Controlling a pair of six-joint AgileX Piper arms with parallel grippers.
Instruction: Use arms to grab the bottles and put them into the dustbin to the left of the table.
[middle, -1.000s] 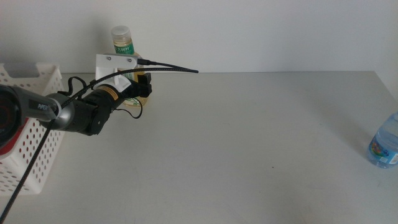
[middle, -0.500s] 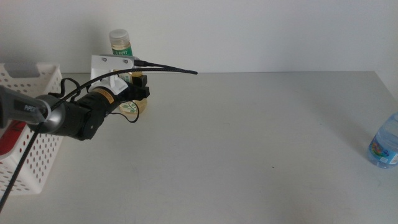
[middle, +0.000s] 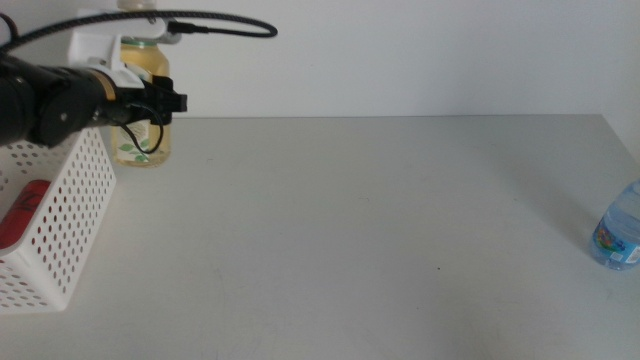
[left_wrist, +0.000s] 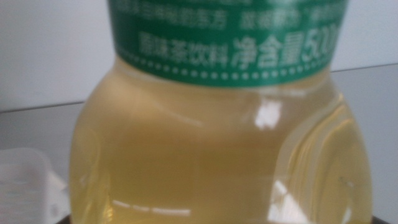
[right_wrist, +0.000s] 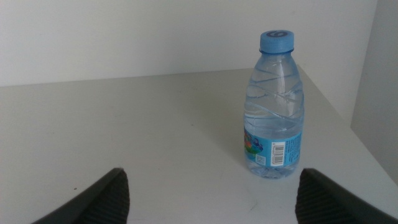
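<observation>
Yellow drink bottle is clear glossy plastic, shiny green label. Water bottle too, ribbed, matt blue cap. Dustbin is perforated white plastic. Counter looks smooth, matt.

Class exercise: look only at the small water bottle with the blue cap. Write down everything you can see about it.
The small clear plastic water bottle stands upright and capped near the right edge of the pale grey-white table. Its round blue cap sits on a ribbed body that looks nearly full of water, with a blue label and barcode low on its side. Nothing touches it except the tabletop. The right hand faces it with jaws spread wide, short of it.
</observation>
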